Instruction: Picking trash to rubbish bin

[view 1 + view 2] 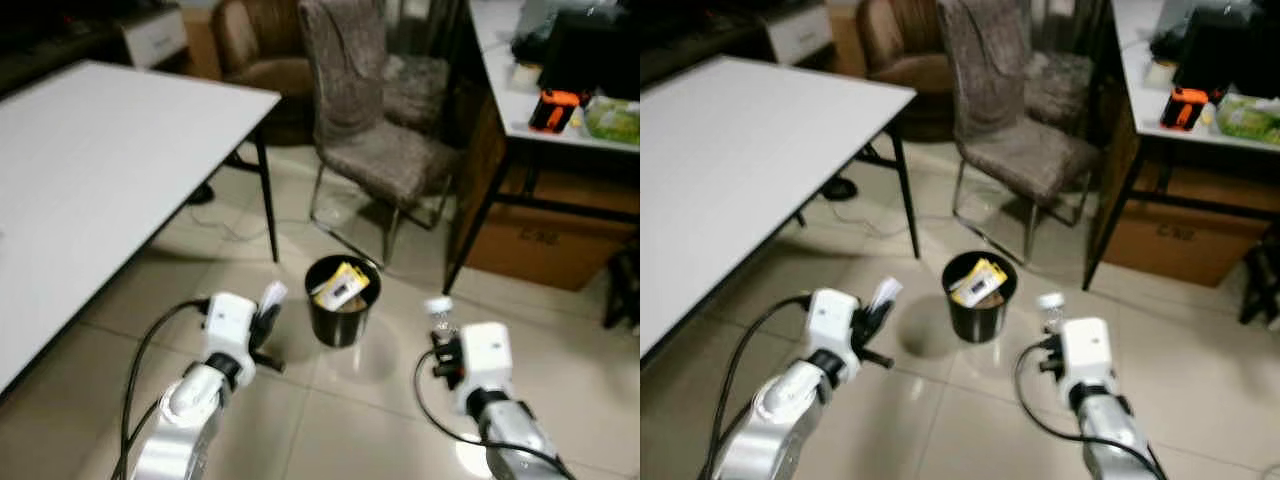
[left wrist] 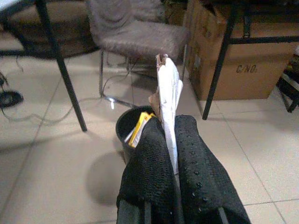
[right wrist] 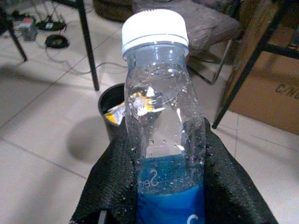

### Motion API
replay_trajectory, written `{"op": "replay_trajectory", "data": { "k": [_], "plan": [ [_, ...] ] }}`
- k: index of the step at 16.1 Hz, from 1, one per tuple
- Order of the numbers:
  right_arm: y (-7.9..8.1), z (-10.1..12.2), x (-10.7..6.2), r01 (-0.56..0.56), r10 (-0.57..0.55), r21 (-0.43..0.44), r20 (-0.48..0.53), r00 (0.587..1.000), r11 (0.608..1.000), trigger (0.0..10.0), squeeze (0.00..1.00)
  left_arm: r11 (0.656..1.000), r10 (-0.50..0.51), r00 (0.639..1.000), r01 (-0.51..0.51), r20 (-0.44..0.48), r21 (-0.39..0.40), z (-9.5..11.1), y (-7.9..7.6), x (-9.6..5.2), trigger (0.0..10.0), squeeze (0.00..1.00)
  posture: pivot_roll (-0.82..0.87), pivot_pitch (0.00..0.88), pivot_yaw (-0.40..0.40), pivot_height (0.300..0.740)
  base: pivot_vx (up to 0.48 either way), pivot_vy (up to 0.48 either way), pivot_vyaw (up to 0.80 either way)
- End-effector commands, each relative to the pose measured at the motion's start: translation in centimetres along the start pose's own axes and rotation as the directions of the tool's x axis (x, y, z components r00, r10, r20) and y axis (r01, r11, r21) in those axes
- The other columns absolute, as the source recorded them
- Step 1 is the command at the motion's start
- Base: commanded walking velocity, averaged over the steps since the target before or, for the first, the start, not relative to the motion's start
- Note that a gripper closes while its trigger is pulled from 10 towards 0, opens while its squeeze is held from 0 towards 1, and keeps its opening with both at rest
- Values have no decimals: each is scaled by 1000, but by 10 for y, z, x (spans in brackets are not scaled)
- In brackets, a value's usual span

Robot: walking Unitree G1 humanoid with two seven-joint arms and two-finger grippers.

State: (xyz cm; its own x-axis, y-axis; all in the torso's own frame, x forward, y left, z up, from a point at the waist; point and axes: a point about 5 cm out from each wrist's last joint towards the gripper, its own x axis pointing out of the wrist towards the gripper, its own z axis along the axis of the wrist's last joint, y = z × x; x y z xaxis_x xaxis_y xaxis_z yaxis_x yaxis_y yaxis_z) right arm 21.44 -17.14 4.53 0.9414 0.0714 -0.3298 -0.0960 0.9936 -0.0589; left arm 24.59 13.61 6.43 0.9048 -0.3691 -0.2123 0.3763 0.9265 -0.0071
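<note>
A black round rubbish bin (image 1: 342, 303) stands on the tiled floor ahead, holding a yellow and white packet (image 1: 340, 285). My left gripper (image 1: 266, 318) sits left of the bin, shut on a flat white piece of paper trash (image 2: 169, 105) that sticks up between its fingers (image 2: 148, 175). My right gripper (image 1: 443, 335) is to the right of the bin, shut on a clear plastic bottle (image 3: 161, 112) with a white cap (image 3: 154, 29) and a blue label. Both grippers hang higher than the bin, apart from its rim.
A white table (image 1: 90, 170) with black legs fills the left. A brown fabric chair (image 1: 370, 110) stands behind the bin. To the right is a desk (image 1: 560, 110) with a cardboard box (image 1: 545, 245) under it. Cables lie on the floor near the chair.
</note>
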Motion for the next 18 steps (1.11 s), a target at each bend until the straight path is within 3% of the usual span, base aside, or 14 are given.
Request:
{"op": "replay_trajectory", "data": {
  "k": [1,6,8,11,18],
  "plan": [
    [6,1,3,-11,11,14,13,1000,1000,10000,0,1000,13,1000,-13,-2,29,1,9,0,10000,0,-73,0,-6,740,0,0,0],
    [6,-12,14,-8,9,45,-34,999,999,10000,0,998,0,1000,-1,10,66,3,11,8,10000,0,-83,0,9,740,0,0,-95],
    [7,-27,29,-31,34,36,-89,995,999,10000,0,998,-1,1000,3,-25,68,-11,12,16,10000,0,-79,0,12,740,135,0,-503],
    [5,-38,38,-30,33,25,-138,990,999,10000,0,999,10,997,-6,-80,54,-25,14,20,10000,0,-72,0,7,740,303,0,0],
    [7,-41,42,-46,45,-14,-90,995,999,10000,0,998,51,994,-47,-99,36,-42,21,18,10000,0,-76,0,0,740,371,0,0]
  ]
}}
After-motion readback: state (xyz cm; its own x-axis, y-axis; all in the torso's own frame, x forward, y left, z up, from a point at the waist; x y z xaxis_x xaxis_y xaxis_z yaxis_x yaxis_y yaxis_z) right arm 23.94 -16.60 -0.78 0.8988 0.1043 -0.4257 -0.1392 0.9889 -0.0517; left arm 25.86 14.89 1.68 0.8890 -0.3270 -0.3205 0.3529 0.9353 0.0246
